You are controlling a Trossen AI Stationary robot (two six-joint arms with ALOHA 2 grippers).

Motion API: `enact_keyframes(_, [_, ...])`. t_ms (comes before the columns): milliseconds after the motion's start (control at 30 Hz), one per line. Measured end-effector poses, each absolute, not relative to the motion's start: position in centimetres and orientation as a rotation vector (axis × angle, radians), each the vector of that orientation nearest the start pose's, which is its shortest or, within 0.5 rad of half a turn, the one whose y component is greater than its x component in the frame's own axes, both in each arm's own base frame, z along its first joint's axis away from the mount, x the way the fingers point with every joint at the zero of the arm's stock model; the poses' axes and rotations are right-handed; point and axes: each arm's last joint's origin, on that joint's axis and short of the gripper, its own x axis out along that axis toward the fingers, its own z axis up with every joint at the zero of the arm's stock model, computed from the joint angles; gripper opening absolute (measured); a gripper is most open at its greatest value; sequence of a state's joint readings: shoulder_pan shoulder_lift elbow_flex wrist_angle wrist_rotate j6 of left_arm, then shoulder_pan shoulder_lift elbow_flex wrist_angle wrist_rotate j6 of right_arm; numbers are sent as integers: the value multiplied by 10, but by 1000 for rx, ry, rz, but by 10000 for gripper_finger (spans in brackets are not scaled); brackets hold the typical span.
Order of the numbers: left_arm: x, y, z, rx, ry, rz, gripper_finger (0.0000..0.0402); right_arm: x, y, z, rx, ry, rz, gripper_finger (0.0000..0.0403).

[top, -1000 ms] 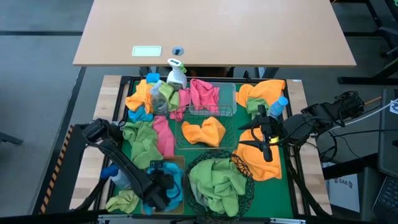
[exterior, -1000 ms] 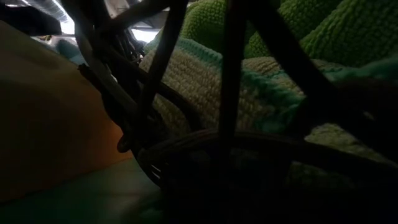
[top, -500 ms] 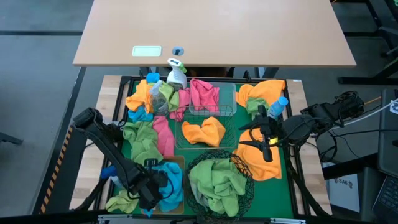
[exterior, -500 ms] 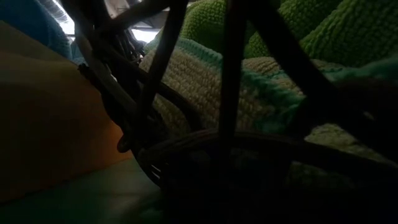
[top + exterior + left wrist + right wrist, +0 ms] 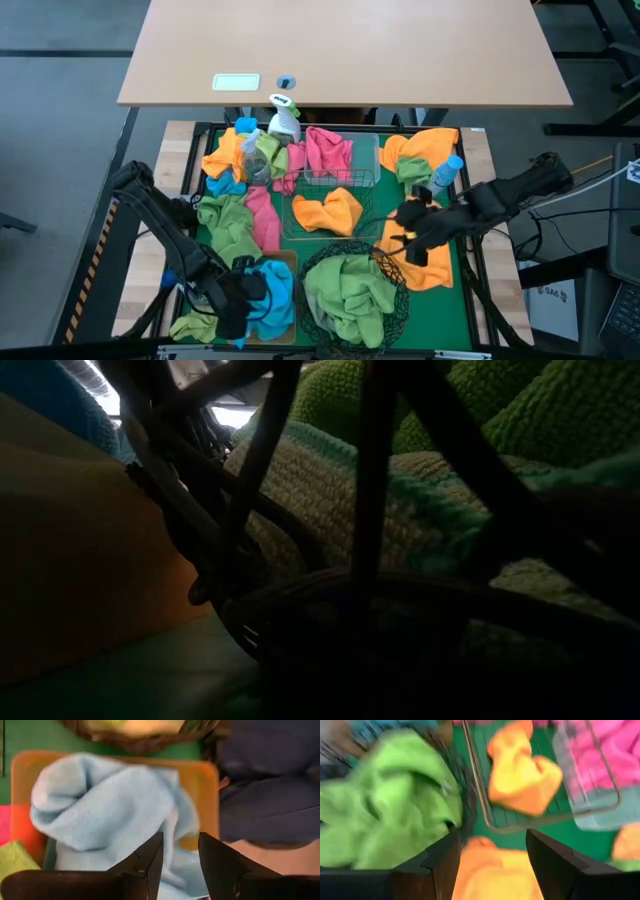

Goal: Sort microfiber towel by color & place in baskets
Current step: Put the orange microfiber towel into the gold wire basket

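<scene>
A light blue towel [image 5: 272, 296] [image 5: 100, 815] lies bunched in the tan bin [image 5: 283, 262] [image 5: 205, 775]. My left gripper [image 5: 245, 295] [image 5: 180, 842] is open above the bin's left side, its fingertips over the towel's edge. My right gripper [image 5: 410, 240] [image 5: 492, 837] is open above a loose orange towel [image 5: 425, 262] [image 5: 495, 875] on the green mat. The round black wire-mesh basket [image 5: 385, 272] [image 5: 360, 480] holds green towels [image 5: 345, 290]. A wire basket [image 5: 300, 232] holds an orange towel [image 5: 328, 212], and a clear basket [image 5: 365, 180] holds a pink towel [image 5: 330, 150].
Loose towels lie around the mat: orange [image 5: 228, 150], green [image 5: 228, 228], pink [image 5: 262, 215], orange [image 5: 425, 148] and green [image 5: 195, 325]. Spray bottles stand at the far edge [image 5: 284, 122] and on the right [image 5: 447, 170]. A larger wooden table [image 5: 340, 50] lies beyond.
My left gripper has risen and turned, and is still over the tan bin, partly covering the blue towel that lies in the bin. My right gripper has come down and turned, and is now over the loose orange towel.
</scene>
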State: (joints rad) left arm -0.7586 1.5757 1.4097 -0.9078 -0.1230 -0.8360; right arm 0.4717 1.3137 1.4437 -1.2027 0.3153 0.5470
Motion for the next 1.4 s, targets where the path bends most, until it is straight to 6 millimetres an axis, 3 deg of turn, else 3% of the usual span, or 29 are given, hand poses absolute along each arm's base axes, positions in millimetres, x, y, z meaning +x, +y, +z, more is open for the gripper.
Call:
enact_keyframes(200, [229, -211, 320, -321, 1014, -136, 118, 212, 108, 344, -23, 1227, -106, 223])
enact_keyframes(433, [229, -210, 322, -301, 975, -107, 118, 181, 120, 328, -19, 1200, -145, 223])
enact_keyframes(667, [229, -209, 322, -301, 974, -107, 118, 154, 126, 265, 100, 1225, -216, 223])
enact_keyframes(967, [230, -208, 323, -287, 945, -74, 118, 143, 131, 199, 253, 1303, -162, 223])
enact_keyframes(1400, [230, -208, 323, -286, 944, -73, 118, 134, 123, 165, 266, 1334, -170, 223])
